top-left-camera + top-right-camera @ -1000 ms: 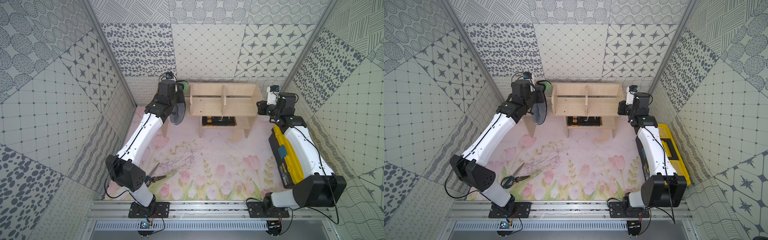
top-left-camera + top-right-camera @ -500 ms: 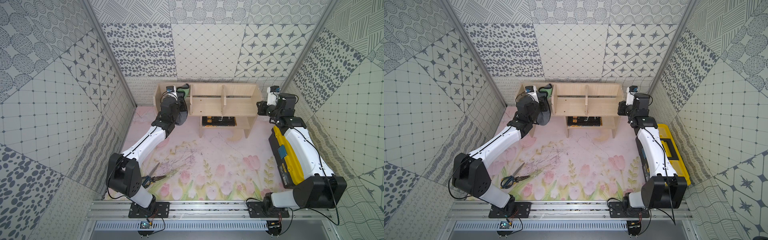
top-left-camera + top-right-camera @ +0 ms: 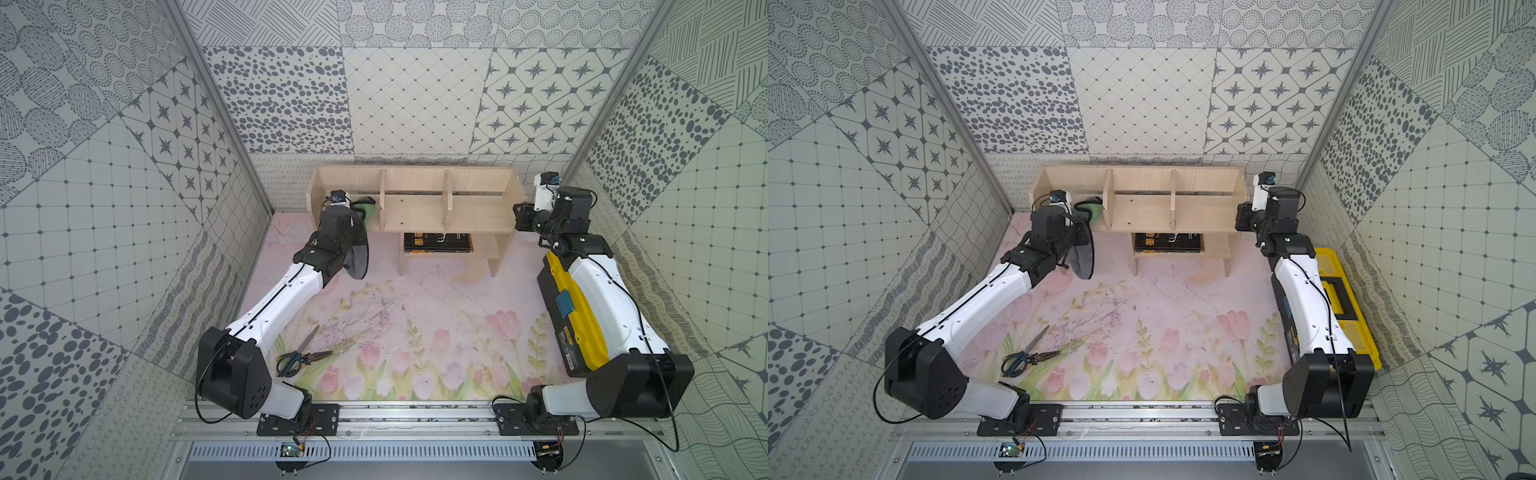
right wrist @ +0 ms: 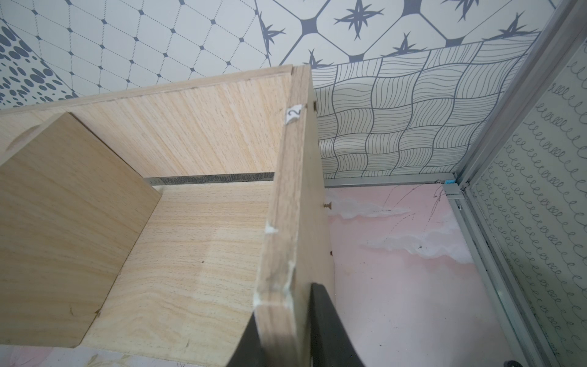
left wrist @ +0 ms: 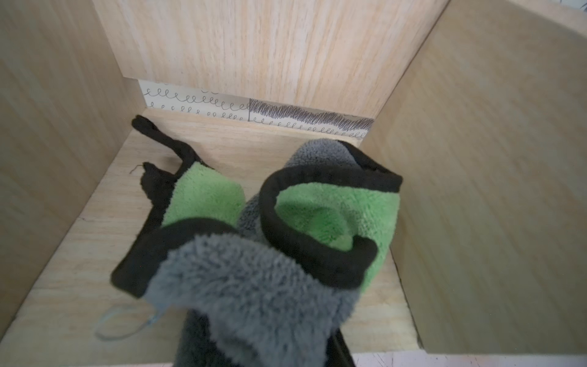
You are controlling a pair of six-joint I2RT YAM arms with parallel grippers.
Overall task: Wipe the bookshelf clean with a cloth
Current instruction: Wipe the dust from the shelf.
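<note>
The left gripper, closed tight on a bunched fold of the cloth, reaches into the left-hand compartment of the bookshelf. The cloth, grey on one face and green on the other with dark edging, lies crumpled on that compartment's board between the side panel and the first divider. In both top views a grey flap of it hangs down past the shelf's front edge, beneath the arm.

The right gripper is clamped on the front edge of the bookshelf's right side panel, with its dark fingers set one on each face of the wood.

The pale-wood unit stands against the far edge of the flower-printed table, about midway along it. A dark, flat book lies on its short lower shelf.

A yellow-and-black toolbox sits along the table's right edge, partly under the right arm. Blue-handled scissors lie near the near-left corner, just beside a pair of pliers.
</note>
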